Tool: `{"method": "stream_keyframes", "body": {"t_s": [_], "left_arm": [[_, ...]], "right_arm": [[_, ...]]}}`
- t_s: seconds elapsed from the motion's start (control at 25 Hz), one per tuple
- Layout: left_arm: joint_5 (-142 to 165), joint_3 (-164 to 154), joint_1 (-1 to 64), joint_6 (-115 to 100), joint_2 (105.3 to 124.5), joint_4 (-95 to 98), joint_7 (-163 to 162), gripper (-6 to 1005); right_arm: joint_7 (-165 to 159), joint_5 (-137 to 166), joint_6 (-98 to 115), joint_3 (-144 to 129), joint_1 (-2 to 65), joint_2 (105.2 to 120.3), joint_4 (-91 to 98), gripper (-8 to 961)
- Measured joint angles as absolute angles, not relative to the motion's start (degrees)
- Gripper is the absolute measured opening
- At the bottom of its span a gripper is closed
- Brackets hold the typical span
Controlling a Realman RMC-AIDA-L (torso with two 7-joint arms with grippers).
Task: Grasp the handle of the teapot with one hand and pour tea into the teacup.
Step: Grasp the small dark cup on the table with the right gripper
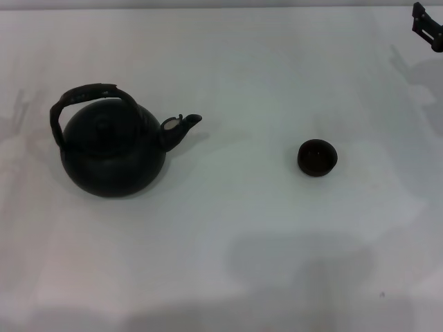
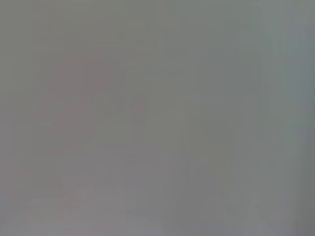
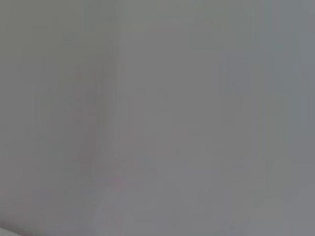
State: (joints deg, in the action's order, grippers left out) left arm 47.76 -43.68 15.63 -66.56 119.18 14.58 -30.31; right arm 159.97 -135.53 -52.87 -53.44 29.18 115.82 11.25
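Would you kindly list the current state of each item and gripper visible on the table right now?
teapot: upright on the table, ungrasped, spout pointing toward the teacup.
handle: raised in an arch over the lid, nothing holding it.
teacup: upright, standing apart from the teapot on the robot's right.
right gripper: only a dark part shows at the far right corner, away from both items.
left gripper: not in view.

Teapot (image 1: 114,149): no readable text or brand.
Teacup (image 1: 317,157), at 3 o'clock from it: no marking.
Table (image 1: 242,249): no label.
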Motion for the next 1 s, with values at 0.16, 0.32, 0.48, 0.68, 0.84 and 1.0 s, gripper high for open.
{"method": "stream_keyframes", "body": {"t_s": [0.16, 0.32, 0.48, 0.68, 0.84, 1.0], "left_arm": [[47.84, -45.85, 15.21, -66.7, 119.06, 15.06, -30.25, 690], [47.9, -47.85, 14.2, -67.05, 119.01, 16.32, -30.28, 690], [47.84, -47.96, 12.05, -67.88, 119.0, 17.81, -30.94, 691], [47.4, -47.57, 8.4, -70.94, 119.0, 18.75, -31.89, 691], [47.26, -47.49, 6.08, -71.54, 119.15, 19.49, -31.95, 691], [47.24, -47.5, 5.38, -71.54, 119.18, 19.15, -31.95, 691]], "right_arm": [[159.77, -135.53, -53.0, -53.46, 29.15, 115.86, 11.21, 862], [158.95, -135.53, -53.93, -55.42, 28.43, 115.71, 11.36, 863], [156.56, -135.52, -55.93, -59.18, 26.24, 115.28, 13.89, 863], [150.98, -135.09, -56.12, -64.23, 21.16, 114.26, 21.11, 863], [141.0, -127.28, -55.77, -65.84, 17.37, 112.27, 28.39, 864], [124.88, -112.07, -56.3, -65.59, 15.16, 109.76, 37.52, 864]]}}
